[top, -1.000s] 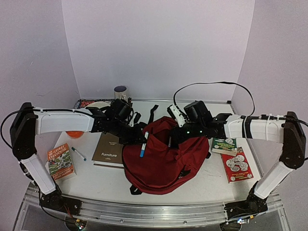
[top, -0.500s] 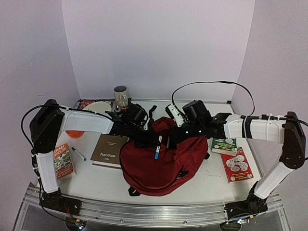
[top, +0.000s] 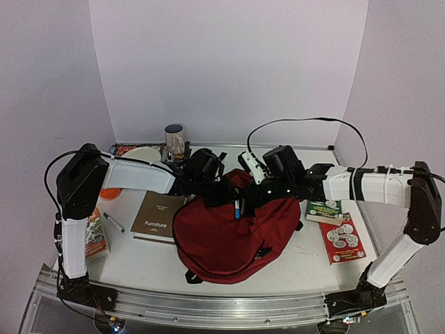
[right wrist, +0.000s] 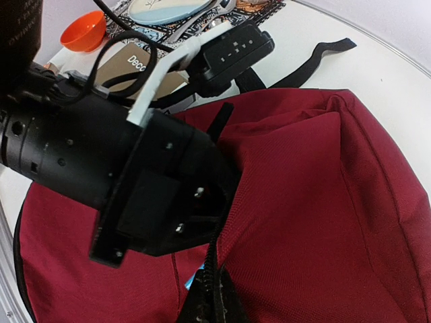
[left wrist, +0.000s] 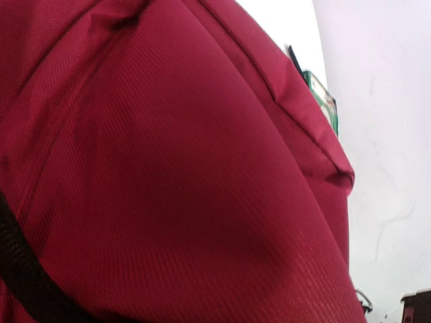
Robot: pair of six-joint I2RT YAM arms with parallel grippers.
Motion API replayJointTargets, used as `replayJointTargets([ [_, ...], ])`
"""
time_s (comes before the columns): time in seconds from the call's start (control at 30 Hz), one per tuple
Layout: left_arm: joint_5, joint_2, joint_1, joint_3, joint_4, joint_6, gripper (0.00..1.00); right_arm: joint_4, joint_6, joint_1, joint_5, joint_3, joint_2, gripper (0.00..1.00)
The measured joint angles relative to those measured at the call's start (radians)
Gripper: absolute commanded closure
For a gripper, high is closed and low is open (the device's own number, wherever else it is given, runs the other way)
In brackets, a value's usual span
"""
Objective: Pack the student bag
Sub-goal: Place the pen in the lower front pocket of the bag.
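Observation:
The student bag (top: 233, 236) is a dark red backpack lying in the middle of the table, its top toward the back. My left gripper (top: 234, 197) hangs over the bag's top opening, shut on a pen (top: 236, 207) with a blue end that points down. In the left wrist view mostly the bag's red cloth (left wrist: 168, 168) shows and the fingers are hidden. My right gripper (top: 252, 200) is beside it, shut on the bag's black zip edge (right wrist: 217, 269). The left arm's wrist housing (right wrist: 135, 182) fills the right wrist view, with the pen's blue tip (right wrist: 194, 288) just below it.
A brown book (top: 156, 214), a loose pen (top: 113, 222), a colourful book (top: 94, 240) and an orange bowl (top: 106, 193) lie left of the bag. A plate (top: 142, 154) and cup (top: 174, 136) stand at the back. A green book (top: 323, 211) and a red book (top: 342, 240) lie right.
My left arm has carried the pen rightward from the bag's left side to its top opening. The right gripper has kept its hold on the zip edge and barely moved.

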Motion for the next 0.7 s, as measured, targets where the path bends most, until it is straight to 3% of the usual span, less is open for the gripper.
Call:
replayJointTargets([
  [0.27,-0.054,0.02,-0.009,0.011,0.084,-0.085,0.94,0.001,0.002,0.0,0.002,0.0,0.002,1.0],
  [0.7,-0.083,0.041,-0.014,0.011,0.151,-0.13,0.64,0.013,0.008,0.0,0.018,0.0,0.002,1.0],
])
